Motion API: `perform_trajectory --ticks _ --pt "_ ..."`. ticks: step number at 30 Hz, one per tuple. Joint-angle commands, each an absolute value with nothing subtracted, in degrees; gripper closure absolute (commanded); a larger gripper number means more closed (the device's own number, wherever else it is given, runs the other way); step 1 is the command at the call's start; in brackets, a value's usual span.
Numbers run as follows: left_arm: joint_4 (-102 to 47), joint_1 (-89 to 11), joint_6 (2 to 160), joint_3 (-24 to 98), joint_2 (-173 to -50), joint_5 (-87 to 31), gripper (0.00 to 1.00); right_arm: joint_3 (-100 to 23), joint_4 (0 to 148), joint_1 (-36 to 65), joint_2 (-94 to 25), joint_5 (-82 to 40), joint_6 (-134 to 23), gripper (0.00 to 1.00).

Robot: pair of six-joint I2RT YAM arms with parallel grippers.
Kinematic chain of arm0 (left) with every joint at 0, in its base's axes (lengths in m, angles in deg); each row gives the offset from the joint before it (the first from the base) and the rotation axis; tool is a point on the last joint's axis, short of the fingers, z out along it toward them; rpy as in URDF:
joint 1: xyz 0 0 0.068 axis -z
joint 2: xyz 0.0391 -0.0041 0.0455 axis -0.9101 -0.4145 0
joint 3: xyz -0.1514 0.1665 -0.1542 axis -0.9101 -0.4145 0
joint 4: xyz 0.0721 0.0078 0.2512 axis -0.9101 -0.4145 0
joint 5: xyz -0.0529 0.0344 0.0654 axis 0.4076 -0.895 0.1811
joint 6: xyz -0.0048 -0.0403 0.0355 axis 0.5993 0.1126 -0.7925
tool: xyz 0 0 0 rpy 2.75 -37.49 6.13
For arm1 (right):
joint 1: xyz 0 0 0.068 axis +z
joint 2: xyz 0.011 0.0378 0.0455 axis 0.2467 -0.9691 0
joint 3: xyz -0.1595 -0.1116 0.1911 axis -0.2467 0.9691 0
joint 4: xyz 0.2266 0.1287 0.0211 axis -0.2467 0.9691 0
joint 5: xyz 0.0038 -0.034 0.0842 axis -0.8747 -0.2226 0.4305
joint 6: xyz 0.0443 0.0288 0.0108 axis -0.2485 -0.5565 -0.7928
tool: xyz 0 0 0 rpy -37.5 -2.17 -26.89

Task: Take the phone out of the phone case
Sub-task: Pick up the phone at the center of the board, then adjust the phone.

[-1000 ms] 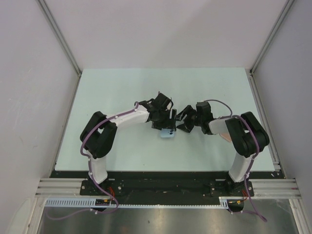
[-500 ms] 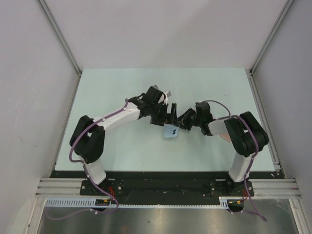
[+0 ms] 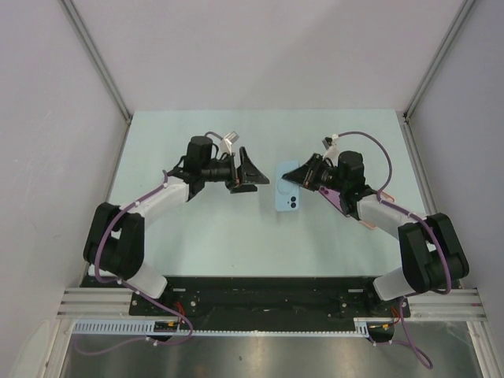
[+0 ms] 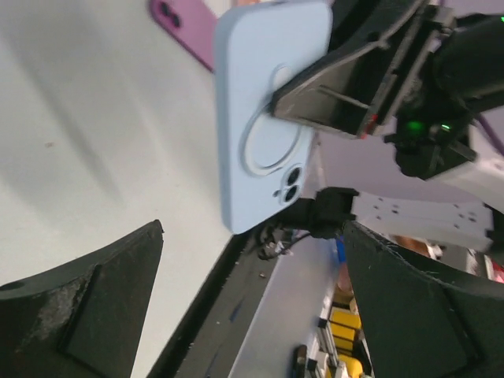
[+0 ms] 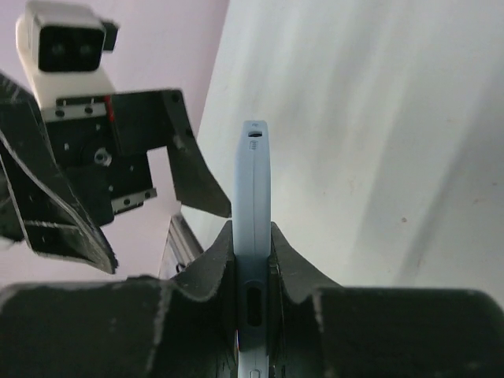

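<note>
- Phone case (image 3: 287, 189), pale blue, is held off the worktop (image 3: 205, 228), its edge pinched in the closed right hand (image 3: 305, 176).
- Its contents cannot be told.
- Left hand (image 3: 256, 169) gapes wide nearby, touching nothing.
- Purple phone (image 4: 183, 31) lies on the worktop.

**Mint Counter, One Purple Item**

Pale mint-green, flat, matte counter (image 3: 197, 236), bare over most of its surface. Lying flat on it, in the left wrist view: a purple, rounded-corner phone-shaped slab (image 4: 183, 31), two dark round lenses facing up, far end hidden. Phone or empty case, impossible to tell.
</note>
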State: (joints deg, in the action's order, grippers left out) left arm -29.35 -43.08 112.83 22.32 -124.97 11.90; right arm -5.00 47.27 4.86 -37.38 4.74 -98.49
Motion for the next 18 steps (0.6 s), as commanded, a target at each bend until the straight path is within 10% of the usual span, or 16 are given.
perform_trajectory --ticks 1,18 --pt "-14.3 -42.6 119.6 22.5 -122.2 22.2 0.00 -6.0 37.3 4.4 -34.1 16.3 -93.3 1.00" --pt "2.1 -41.0 127.8 22.5 -124.8 26.6 0.11 -4.5 -16.7 4.2 -49.8 33.0 -131.2 1.00"
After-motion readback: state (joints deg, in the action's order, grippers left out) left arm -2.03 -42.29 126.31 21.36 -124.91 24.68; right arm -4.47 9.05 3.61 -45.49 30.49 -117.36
